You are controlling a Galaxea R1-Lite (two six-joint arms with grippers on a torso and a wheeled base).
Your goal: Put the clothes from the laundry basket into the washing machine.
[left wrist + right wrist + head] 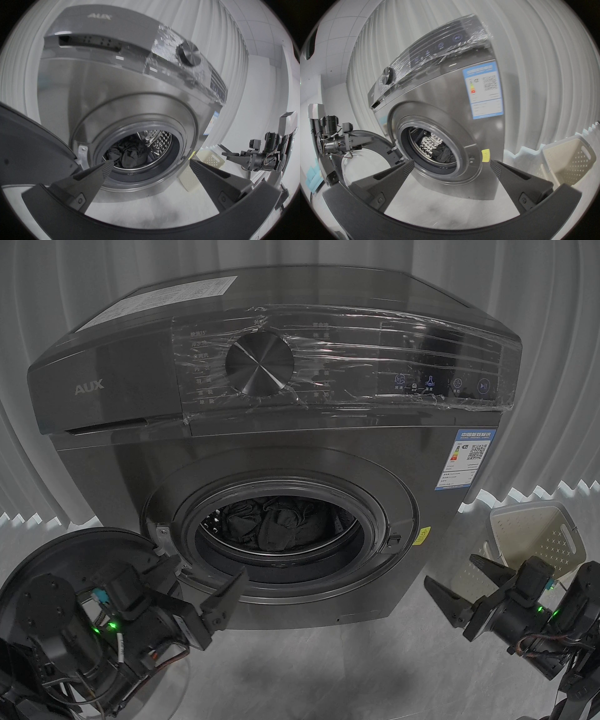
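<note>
Left gripper point(150, 163) is hanging low before the washer point(350, 446), its fingers spread wide and gripping nothing. Right gripper point(451, 162) is hovering at about the same height, fingers likewise wide apart and holding nothing. Pale floor point(344, 665) is lying under both. Just outboard of the left fingers the round door point(75, 552) is standing swung fully open. Straight ahead of the left fingers, and ahead and inward of the right fingers, the washer's port is gaping. Inside the drum the dark clothes point(275, 524) are lying in a crumpled heap on the bottom, well apart from either set of fingers. Outboard of the right fingers, beside the washer's corner, the cream laundry basket point(537, 534) is sitting upright on the floor, its open side facing up. Higher up, beyond the fingers, the dial point(259, 362) is sitting under plastic wrap on the panel. Behind it all, a pale curtain point(562, 334) is hanging.
</note>
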